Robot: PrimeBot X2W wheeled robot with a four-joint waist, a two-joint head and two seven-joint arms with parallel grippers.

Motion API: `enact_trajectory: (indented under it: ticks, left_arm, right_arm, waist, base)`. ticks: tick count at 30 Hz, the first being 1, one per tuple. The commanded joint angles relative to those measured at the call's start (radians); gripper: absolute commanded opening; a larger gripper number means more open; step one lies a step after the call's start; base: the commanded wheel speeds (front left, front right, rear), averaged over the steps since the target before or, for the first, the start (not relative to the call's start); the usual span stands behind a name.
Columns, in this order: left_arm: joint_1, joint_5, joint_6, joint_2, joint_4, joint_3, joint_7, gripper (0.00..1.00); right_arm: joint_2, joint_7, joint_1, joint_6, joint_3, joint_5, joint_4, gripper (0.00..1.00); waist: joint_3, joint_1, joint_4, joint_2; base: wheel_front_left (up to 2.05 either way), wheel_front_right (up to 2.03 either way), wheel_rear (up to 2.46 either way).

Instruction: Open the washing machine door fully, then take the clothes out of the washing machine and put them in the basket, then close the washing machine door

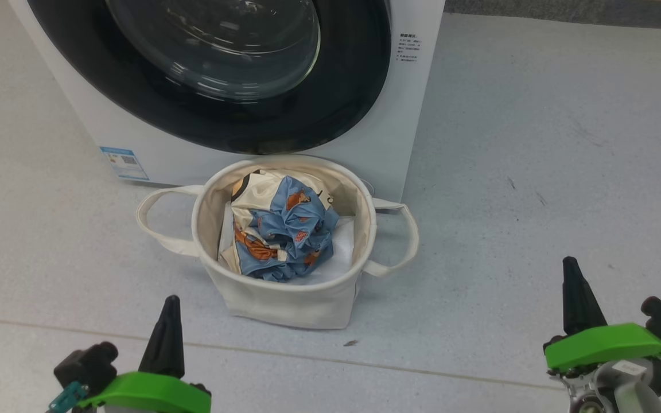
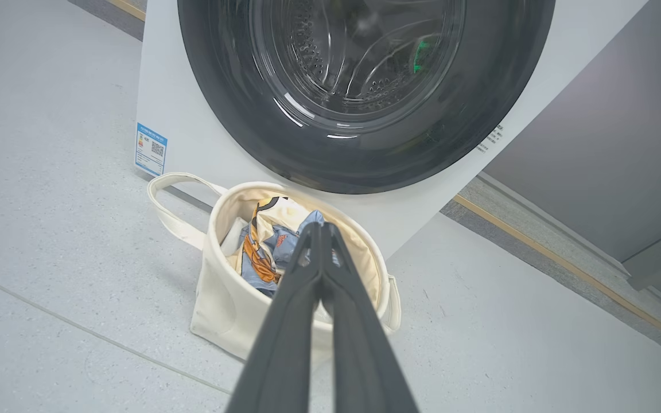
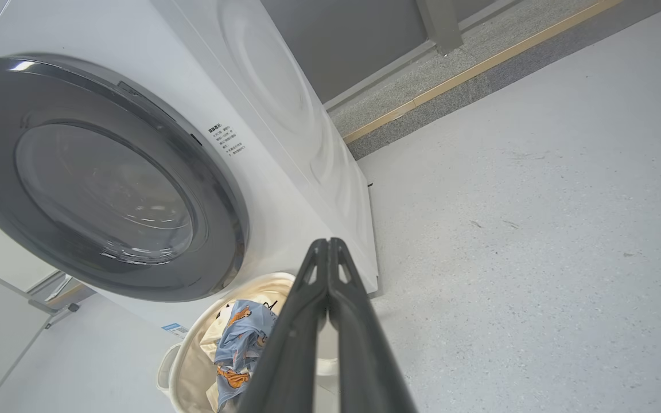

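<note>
The washing machine [image 1: 376, 137] [image 2: 193, 132] [image 3: 284, 160] stands ahead with its black-rimmed glass door [image 1: 216, 63] [image 2: 365, 86] [image 3: 107, 189] lying flat against its front. Right below the door sits the cream basket [image 1: 284, 298] [image 2: 216, 304] [image 3: 193, 367], and the light-blue and cream printed clothes [image 1: 279, 229] [image 2: 261, 252] [image 3: 238, 350] lie bunched inside it. My left gripper [image 1: 168, 303] [image 2: 321, 226] hovers at the near left, shut and empty. At the near right my right gripper [image 1: 570, 265] [image 3: 328, 242] is shut too, holding nothing.
Pale grey floor lies all around the basket. A blue label [image 1: 124, 163] marks the machine's lower left front. A grey wall [image 2: 611, 172] and a wooden floor strip [image 3: 479, 66] run beside the machine's right side.
</note>
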Motion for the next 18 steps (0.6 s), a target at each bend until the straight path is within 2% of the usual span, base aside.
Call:
enact_trajectory:
  ticks: [1, 18]
  left_arm:
    - [-0.025, -0.032, -0.006, 0.004, -0.035, 0.019, 0.007, 0.0]
    - [-0.022, -0.219, -0.017, 0.006, -0.037, 0.047, 0.054, 0.0]
  right_arm:
    - [-0.006, 0.005, -0.013, 0.0, -0.001, 0.033, -0.039, 0.0]
    - [-0.006, 0.052, -0.003, 0.0, -0.007, 0.21, -0.047, 0.0]
  waist:
    - [-0.002, -0.0001, 0.0, 0.0]
    - [-0.018, -0.0001, 0.004, 0.0]
  base:
    - [0.0, 0.0, 0.0]
    - [0.0, 0.0, 0.0]
